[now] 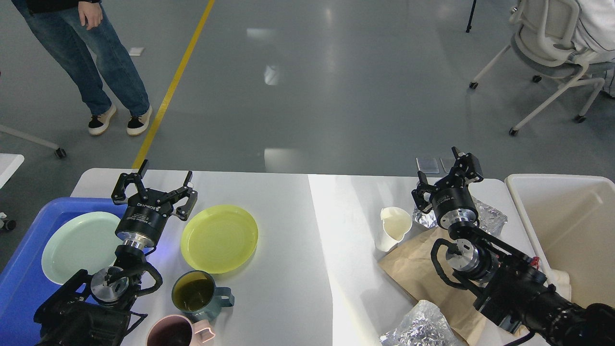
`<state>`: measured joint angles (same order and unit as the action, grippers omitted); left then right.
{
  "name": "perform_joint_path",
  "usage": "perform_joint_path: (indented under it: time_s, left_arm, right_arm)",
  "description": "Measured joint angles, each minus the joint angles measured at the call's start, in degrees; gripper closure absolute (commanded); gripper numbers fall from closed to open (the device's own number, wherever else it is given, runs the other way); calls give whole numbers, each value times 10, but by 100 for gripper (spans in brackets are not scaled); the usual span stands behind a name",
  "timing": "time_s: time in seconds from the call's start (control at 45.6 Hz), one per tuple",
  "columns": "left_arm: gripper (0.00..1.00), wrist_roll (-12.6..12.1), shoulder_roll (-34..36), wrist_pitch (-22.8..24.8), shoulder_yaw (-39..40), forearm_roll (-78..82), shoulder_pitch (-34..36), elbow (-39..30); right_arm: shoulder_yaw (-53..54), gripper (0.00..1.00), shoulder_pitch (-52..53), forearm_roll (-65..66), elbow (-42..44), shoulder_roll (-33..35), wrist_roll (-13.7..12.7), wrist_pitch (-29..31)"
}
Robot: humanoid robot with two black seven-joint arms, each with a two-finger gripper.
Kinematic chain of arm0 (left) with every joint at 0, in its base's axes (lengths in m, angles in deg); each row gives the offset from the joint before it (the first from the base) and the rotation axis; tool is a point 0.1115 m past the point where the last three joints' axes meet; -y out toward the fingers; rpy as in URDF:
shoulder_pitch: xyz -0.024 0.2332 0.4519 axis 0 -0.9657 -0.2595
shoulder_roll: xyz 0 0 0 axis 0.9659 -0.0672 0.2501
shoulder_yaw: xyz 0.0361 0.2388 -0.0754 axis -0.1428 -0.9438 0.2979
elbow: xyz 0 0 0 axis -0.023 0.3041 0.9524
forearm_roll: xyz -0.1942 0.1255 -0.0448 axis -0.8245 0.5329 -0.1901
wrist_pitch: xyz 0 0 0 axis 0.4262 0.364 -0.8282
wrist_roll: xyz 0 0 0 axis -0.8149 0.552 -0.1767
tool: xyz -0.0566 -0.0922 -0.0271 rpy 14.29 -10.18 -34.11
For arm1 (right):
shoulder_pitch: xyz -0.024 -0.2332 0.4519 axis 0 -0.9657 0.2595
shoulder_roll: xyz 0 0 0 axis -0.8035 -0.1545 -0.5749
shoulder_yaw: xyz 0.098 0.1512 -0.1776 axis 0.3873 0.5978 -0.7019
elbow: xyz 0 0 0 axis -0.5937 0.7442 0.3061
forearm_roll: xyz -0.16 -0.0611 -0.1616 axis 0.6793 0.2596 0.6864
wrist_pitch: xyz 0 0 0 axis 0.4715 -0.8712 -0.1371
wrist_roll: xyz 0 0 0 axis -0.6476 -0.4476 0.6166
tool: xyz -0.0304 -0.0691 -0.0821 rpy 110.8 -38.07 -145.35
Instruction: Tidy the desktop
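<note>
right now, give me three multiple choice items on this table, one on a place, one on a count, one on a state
1. Where does the mint green plate lie?
A. in the blue tray
B. in the cream bin
C. on the brown paper

2. How many mugs stand near the table's front edge, below the yellow plate?
A. one
B. two
C. four

3. How do the left gripper's jaws stand?
A. shut on the yellow plate
B. shut on a mug
C. open, holding nothing

Answers: 1 A, the blue rim shows around the plate. 2 B, a teal mug and a pink mug. 3 C, the fingers are spread apart above the desktop with nothing between them.
</note>
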<state>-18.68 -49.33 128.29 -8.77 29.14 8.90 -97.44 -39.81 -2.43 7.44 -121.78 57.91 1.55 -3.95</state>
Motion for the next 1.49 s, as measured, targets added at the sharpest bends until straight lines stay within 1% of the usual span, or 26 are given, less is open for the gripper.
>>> perform_joint_path:
  time_s: [0.219,0.482,1.117,1.249,1.402,1.49]
  left_arm:
    - [4,-3,0,0,0,1,0,0]
    - [4,4,0,0,-3,1,-1,0]
    - [4,5,1,-5,-12,1,2,0]
    - [4,3,3,-17,-46,7,6,-5]
    - [4,-2,30,-34,-101,7,18,-12]
    - [4,-3,50,-64,-132,12,37,-12]
  right_arm:
    - [0,0,0,0,0,0,0,0]
    - [0,0,0,0,0,0,0,0]
    - [0,0,-1,0,-1,0,0,0]
    - [0,0,-1,0,-1,0,0,0]
    - [0,0,-1,0,-1,0,0,0]
    - [0,0,-1,0,-1,0,0,0]
